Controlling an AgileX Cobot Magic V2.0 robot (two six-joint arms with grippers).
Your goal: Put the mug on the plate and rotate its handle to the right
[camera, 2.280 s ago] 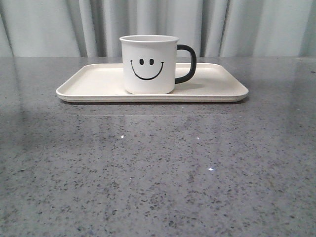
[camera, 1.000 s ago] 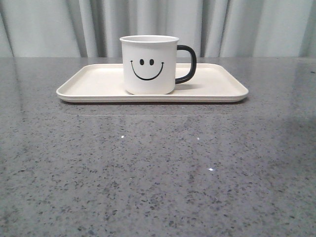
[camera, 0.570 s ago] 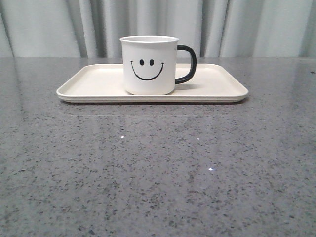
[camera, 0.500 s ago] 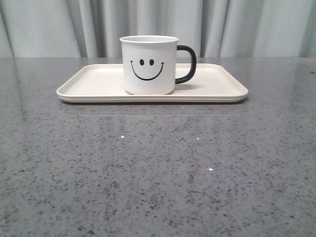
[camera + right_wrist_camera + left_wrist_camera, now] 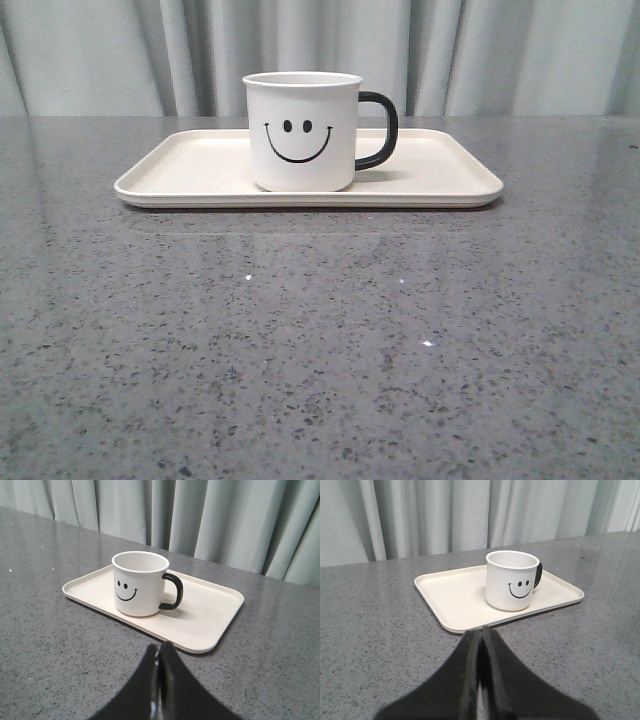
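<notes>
One speckled grey stone table (image 5: 320, 360) fronts pale pleated curtains (image 5: 500, 55).

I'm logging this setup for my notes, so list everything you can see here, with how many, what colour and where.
mug: one, white with a black smiley face, standing upright on the tray, a little left of its middle in the front view.
handle: one, glossy black, on the mug's right side in the front view.
plate: one, cream rectangular tray with rounded corners, lying flat on the table, toward the far side.
table: one, grey speckled stone.
curtain: pale grey-green folds, behind the table.
left gripper: one, black, fingers together, short of the tray and apart from it.
right gripper: one, black, fingers together, short of the tray and apart from it.
</notes>
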